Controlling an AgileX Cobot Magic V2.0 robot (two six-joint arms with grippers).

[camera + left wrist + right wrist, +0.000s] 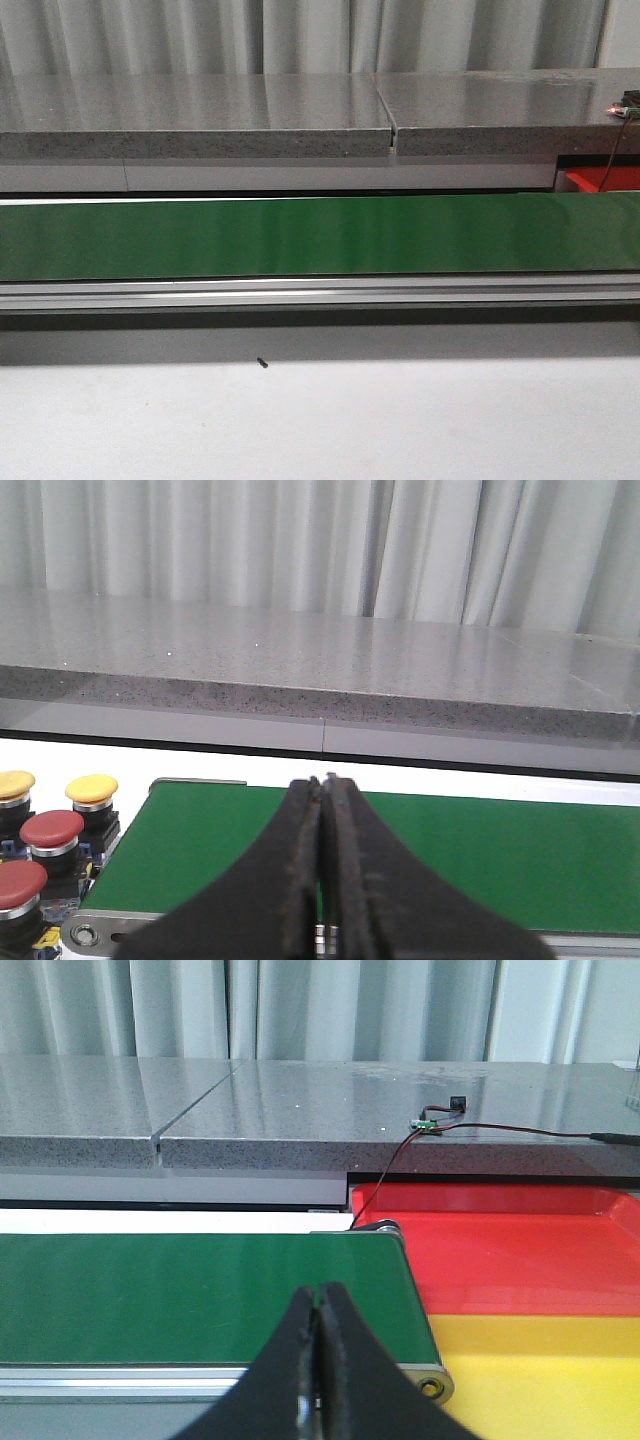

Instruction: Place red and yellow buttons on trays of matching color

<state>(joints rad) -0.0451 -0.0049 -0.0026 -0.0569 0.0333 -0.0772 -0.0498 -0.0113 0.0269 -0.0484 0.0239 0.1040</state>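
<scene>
Left gripper, two black matte fingers broad at the base and tapering to narrow tips, worn rust-brown inner edges, right gripper, same black tapered fingers, faint pale scuffing along inner edges

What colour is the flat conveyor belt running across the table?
Green: the flat conveyor belt is a plain, slightly glossy dark green, shown best in the front view.

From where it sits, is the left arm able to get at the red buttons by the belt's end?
Probably yes. The red buttons stand beside the green belt near the left end effector, with nothing between them. Its fingers are shut and would need opening first.
</scene>
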